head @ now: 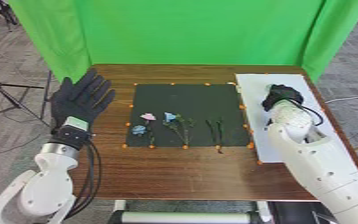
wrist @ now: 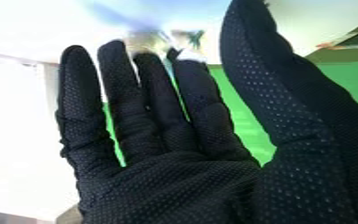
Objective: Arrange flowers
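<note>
Green cloth (head: 193,37) is hanging behind the brown wooden surface (head: 184,175); on the dark mat (head: 215,100), a pink flower (head: 148,116), an upper blue flower (head: 169,116) and a lower blue flower (head: 139,130) are lying toward the left; green stems (head: 215,131) are lying apart, to their right. The right hand (head: 284,97) is resting on the white board (head: 255,90), its fingers extending nearly straight and its thumb standing apart; beyond the fingertips, blurred pale and green shapes (wrist: 193,37) are showing, whether touching the hand one cannot tell. The left hand (head: 79,100) is spreading its fingers by the surface's left edge. Handling, as judged: the flowers are probably weighing very little, the slender stems flexing or rolling under the glove, the petals crushing easily; a light pinch at mid-stem, below the bloom, is therefore looking soundest; gripping near either end is risking a swinging flower head.
</note>
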`<action>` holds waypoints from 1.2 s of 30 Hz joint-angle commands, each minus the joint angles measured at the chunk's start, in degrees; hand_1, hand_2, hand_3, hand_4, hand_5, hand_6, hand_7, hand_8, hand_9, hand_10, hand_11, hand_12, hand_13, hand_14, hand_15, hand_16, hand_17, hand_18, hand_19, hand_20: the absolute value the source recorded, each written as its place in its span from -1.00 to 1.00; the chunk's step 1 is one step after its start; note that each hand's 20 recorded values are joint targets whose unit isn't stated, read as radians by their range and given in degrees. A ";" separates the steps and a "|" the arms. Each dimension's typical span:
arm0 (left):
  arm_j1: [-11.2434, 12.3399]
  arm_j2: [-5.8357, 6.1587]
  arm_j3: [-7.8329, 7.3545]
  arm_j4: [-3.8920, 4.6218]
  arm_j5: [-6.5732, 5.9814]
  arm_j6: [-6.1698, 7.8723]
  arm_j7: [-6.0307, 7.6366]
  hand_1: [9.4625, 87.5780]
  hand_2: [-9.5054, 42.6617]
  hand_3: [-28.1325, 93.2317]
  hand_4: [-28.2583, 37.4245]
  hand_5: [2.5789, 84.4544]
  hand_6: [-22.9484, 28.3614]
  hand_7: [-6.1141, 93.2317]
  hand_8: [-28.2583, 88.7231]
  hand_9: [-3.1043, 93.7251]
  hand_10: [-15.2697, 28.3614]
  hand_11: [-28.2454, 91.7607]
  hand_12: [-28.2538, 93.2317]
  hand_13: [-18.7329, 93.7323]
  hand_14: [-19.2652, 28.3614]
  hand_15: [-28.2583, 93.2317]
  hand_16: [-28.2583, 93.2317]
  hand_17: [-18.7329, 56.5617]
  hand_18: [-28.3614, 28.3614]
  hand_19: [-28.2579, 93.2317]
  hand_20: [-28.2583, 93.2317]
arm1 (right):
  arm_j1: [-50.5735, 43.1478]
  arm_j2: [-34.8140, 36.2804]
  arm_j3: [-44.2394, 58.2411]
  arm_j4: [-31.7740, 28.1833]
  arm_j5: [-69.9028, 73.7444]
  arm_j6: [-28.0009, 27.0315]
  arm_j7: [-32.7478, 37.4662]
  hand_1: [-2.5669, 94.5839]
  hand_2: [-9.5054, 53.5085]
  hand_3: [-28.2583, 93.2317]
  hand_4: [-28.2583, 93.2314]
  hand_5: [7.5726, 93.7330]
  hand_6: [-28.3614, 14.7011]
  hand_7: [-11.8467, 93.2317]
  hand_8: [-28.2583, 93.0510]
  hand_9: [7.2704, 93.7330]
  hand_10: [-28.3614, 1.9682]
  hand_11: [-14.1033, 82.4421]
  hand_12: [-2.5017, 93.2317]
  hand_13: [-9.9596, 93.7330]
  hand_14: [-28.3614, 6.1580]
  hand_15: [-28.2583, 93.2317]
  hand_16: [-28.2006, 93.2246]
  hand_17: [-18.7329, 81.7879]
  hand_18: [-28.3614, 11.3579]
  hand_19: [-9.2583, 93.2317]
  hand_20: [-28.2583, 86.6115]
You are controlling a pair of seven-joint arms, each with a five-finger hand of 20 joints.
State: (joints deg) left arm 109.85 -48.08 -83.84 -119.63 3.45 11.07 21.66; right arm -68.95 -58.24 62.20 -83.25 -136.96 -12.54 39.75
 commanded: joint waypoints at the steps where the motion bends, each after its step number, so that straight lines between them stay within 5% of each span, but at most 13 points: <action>1: 0.67 -2.38 -0.65 -0.16 1.60 -0.05 -1.85 -0.55 0.03 0.65 -1.00 0.03 0.15 -0.46 -0.70 -0.07 0.35 -0.11 -0.33 -0.14 0.48 0.23 -0.65 -0.62 0.54 0.16 -0.33 | 0.58 -0.74 -2.17 2.85 -3.28 3.64 -0.16 0.11 -1.00 0.63 -1.00 0.28 0.26 -0.36 -0.71 0.25 0.20 -0.39 -0.69 0.16 -0.07 0.06 -0.38 -0.07 -0.66 0.73 -0.10; 3: 0.57 -2.76 -0.76 -0.05 1.78 -0.03 -2.30 -0.55 0.03 0.65 -1.00 0.03 0.15 -0.46 -0.70 -0.07 0.35 -0.11 -0.33 -0.14 0.48 0.23 -0.65 -0.62 0.54 0.16 -0.33 | -0.05 -0.61 -2.19 2.95 -3.57 4.44 0.01 0.18 -1.00 0.57 -1.00 0.35 0.29 -0.31 -0.63 0.34 0.22 -0.40 -0.67 0.21 -0.03 0.06 -0.36 -0.05 -0.65 0.74 -0.07; 4: 0.55 -0.54 0.33 -0.14 0.09 -0.05 -0.08 -0.55 0.04 0.65 -1.00 0.03 0.15 -0.46 -0.70 -0.07 0.35 -0.11 -0.33 -0.14 0.48 0.23 -0.65 -0.62 0.54 0.16 -0.33 | -0.11 -0.67 -2.22 3.05 -3.75 4.67 0.07 0.22 -1.00 0.54 -1.00 0.39 0.31 -0.27 -0.62 0.38 0.22 -0.39 -0.66 0.23 -0.02 0.05 -0.35 -0.05 -0.65 0.74 -0.06; 6: 0.53 0.62 0.95 -0.15 -0.87 0.12 1.05 -0.55 0.04 0.65 -1.00 0.03 0.15 -0.46 -0.70 -0.07 0.35 -0.11 -0.33 -0.14 0.48 0.23 -0.65 -0.62 0.54 0.16 -0.33 | -0.62 -0.58 -2.08 2.68 -3.62 4.57 0.52 0.24 -1.00 0.54 -1.00 0.44 0.31 -0.20 -0.58 0.41 0.22 -0.39 -0.65 0.25 0.00 0.05 -0.34 -0.04 -0.63 0.74 -0.05; 14: 3.13 -0.80 -1.29 -0.88 -0.05 0.28 0.58 -0.55 0.04 0.65 -1.00 0.02 0.14 -0.46 -0.71 -0.07 0.35 -0.11 -0.33 -0.14 0.48 0.23 -0.65 -0.62 0.54 0.16 -0.33 | -2.93 0.31 -2.65 -3.13 -7.95 9.15 4.30 0.26 -0.95 0.61 -1.00 0.52 0.25 -0.08 -0.48 0.36 0.04 -0.42 -0.64 0.24 -0.07 0.06 -0.32 -0.06 -0.66 0.71 -0.04; 25: 4.70 -0.75 -2.61 -1.23 -0.09 0.74 0.59 -0.55 0.03 0.65 -1.00 0.02 0.14 -0.46 -0.71 -0.07 0.35 -0.11 -0.33 -0.14 0.48 0.23 -0.65 -0.61 0.54 0.16 -0.33 | -3.45 1.40 -3.73 -15.70 -10.46 17.62 -3.53 0.25 -0.96 0.63 -1.00 0.53 0.21 -0.10 -0.45 0.31 -0.07 -0.42 -0.65 0.19 -0.14 0.09 -0.34 -0.07 -0.67 0.70 -0.05; 36: 4.24 -1.23 -2.34 -0.83 0.06 0.69 -0.48 -0.55 0.03 0.65 -1.00 0.02 0.14 -0.47 -0.71 -0.07 0.35 -0.11 -0.33 -0.14 0.48 0.23 -0.65 -0.62 0.54 0.15 -0.33 | -1.04 -5.39 -9.18 -15.76 -7.44 9.85 -11.33 0.22 -0.95 0.64 -1.00 0.51 0.26 -0.08 -0.47 0.24 -0.03 -0.44 -0.65 0.11 -0.13 0.06 -0.34 -0.12 -0.59 0.62 -0.07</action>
State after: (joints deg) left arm 114.06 -48.59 -86.36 -120.35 3.34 11.42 22.17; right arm -71.87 -58.04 57.10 -100.27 -144.79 1.73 30.02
